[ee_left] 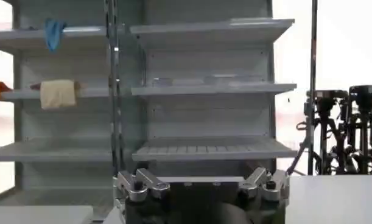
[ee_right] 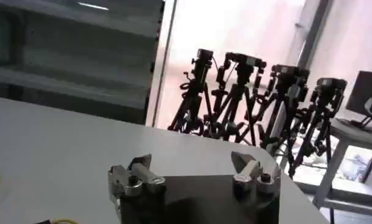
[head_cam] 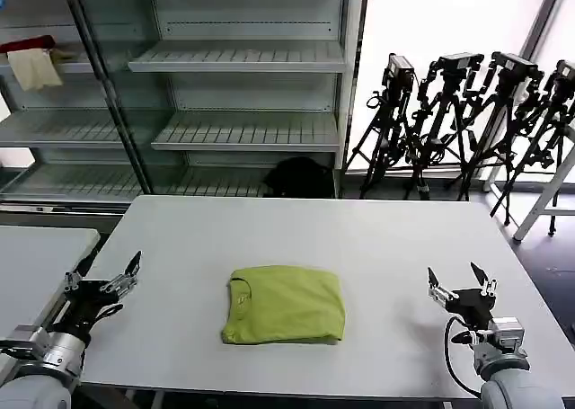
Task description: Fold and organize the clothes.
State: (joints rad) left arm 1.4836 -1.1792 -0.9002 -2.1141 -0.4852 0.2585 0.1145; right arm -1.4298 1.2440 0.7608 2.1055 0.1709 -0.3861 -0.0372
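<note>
The clothes, one lime-green t-shirt (head_cam: 285, 305), lie folded into a neat rectangle in the middle of the white table (head_cam: 377, 238). My left gripper (head_cam: 106, 274) hovers open at the table's left edge, well clear of the shirt, with nothing between its fingers; in the left wrist view the left gripper (ee_left: 201, 181) faces the shelves with its jaws spread wide. My right gripper (head_cam: 460, 280) stands open near the table's right side, apart from the shirt and holding nothing. In the right wrist view the right gripper (ee_right: 192, 170) is spread over bare tabletop.
A metal shelf rack (head_cam: 243, 58) stands behind the table, with red and cream cloths (head_cam: 34, 63) on its left section. Several black tripods (head_cam: 467, 121) stand at the back right. A second table (head_cam: 36, 256) adjoins on the left.
</note>
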